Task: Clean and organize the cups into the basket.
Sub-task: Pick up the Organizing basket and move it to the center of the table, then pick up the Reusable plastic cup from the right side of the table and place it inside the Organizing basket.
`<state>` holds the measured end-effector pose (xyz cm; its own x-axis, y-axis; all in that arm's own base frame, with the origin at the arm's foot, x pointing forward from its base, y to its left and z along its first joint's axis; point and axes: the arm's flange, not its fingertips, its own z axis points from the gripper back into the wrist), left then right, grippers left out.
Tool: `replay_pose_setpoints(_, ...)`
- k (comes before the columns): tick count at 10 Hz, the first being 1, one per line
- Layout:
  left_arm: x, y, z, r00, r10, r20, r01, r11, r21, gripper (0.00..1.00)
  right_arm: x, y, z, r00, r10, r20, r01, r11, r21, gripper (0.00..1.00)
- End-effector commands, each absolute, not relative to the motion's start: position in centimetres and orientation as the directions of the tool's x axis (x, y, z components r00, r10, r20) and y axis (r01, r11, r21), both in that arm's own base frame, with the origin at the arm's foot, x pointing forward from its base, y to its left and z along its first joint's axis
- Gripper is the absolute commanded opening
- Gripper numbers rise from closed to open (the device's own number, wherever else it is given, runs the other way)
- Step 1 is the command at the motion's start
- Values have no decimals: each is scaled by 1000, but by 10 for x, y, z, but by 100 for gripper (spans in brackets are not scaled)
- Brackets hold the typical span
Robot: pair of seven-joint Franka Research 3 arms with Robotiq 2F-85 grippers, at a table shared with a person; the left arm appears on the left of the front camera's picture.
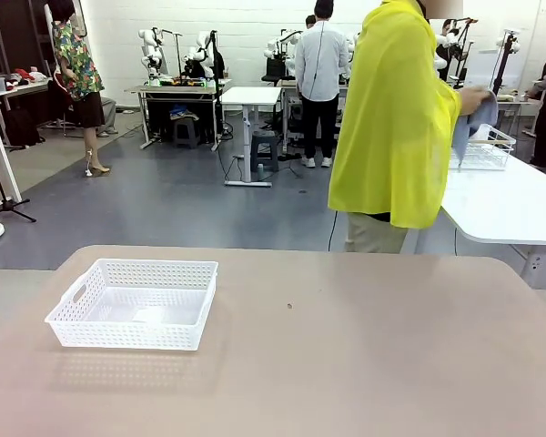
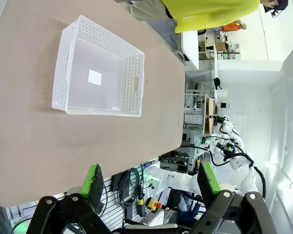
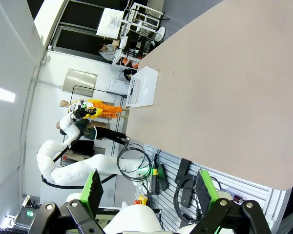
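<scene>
Well toward the left side of the tan table [image 1: 373, 355], the white mesh basket [image 1: 127, 335] sits flat, its far rim just short of the table's rounded far edge and its long sides running along that edge. Open tabletop stretches from the basket's right wall across to the right edge, and a broad strip lies between its front wall and the near edge. Beyond the far edge a person [image 1: 396, 118] in a yellow top stands turned toward a white table [image 1: 514, 209], holding a bluish cloth [image 1: 470, 123] beside a wire rack [image 1: 488, 151].

From the left wrist, the left gripper [image 2: 150, 168] hangs off the table's edge, jaws spread wide on nothing, the basket [image 2: 132, 87] ahead. The right gripper [image 3: 147, 171] is likewise wide apart, off the table, far from the basket [image 3: 142, 87].
</scene>
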<state>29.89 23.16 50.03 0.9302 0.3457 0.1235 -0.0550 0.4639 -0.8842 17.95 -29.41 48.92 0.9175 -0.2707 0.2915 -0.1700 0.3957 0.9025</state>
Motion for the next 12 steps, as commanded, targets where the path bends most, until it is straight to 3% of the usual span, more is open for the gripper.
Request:
replay_pose_setpoints(1, 299, 234, 503, 930, 342, 133, -43, 462, -886, 100, 179, -293, 486, 911, -271, 310, -194, 380, 904, 100)
replay_pose_setpoints(12, 299, 234, 503, 930, 342, 133, -43, 462, -886, 100, 179, -293, 486, 911, -271, 310, -194, 380, 904, 100)
